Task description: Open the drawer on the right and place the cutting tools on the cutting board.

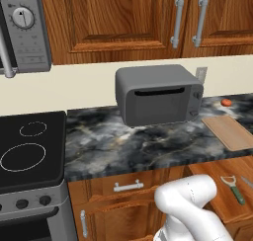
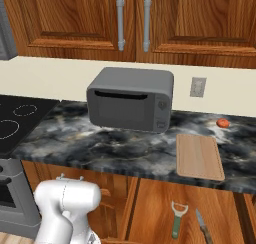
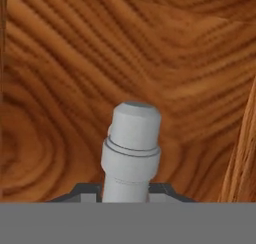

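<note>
**Drawer out, tools waiting: clear the handle cleanly**

Drawer [image 2: 185, 215] first: from the hand camera I see its silver handle [image 3: 131, 148] end-on, rising between the gripper [image 3: 125, 192] tips, wood front close behind. Whether the jaws clench it or sit released I cannot tell.

The drawer stands pulled out below the counter [image 2: 100, 143], with the green-handled peeler [image 2: 177, 219] and the grey knife [image 2: 201, 226] lying side by side inside. The cutting board [image 2: 199, 157] lies on the counter directly above, near a small red-orange thing [image 2: 223, 123].

My judgement: let go fully, back straight off the handle, then lift over the drawer front before descending on the peeler.
</note>
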Tool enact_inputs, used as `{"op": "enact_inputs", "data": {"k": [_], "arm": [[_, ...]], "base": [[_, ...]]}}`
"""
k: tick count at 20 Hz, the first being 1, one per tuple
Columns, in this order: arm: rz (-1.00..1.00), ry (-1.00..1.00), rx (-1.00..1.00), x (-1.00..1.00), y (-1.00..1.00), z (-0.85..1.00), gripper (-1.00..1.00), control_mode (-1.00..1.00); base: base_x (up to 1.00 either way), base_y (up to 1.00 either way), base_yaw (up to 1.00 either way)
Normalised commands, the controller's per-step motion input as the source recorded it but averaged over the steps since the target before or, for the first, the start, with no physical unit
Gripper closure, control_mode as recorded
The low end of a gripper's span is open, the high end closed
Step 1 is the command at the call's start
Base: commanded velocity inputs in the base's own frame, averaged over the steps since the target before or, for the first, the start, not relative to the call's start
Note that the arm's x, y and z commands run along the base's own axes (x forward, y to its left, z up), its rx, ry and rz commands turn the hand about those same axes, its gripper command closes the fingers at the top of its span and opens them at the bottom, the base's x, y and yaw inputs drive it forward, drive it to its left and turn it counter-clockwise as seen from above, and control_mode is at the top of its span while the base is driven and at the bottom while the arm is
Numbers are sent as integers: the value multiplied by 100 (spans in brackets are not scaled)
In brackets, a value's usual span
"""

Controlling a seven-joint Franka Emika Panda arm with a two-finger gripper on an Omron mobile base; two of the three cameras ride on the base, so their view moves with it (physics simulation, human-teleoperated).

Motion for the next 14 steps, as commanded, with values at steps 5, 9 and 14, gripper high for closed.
{"op": "enact_inputs", "data": {"k": [5,9,14], "arm": [[-1,0,0,-29,-1,0,-100,-100],[-7,-9,0,-99,-10,7,-100,-100],[-7,-14,0,-88,-1,45,-100,-100]], "base": [[0,0,0],[0,0,0],[0,0,0]]}}
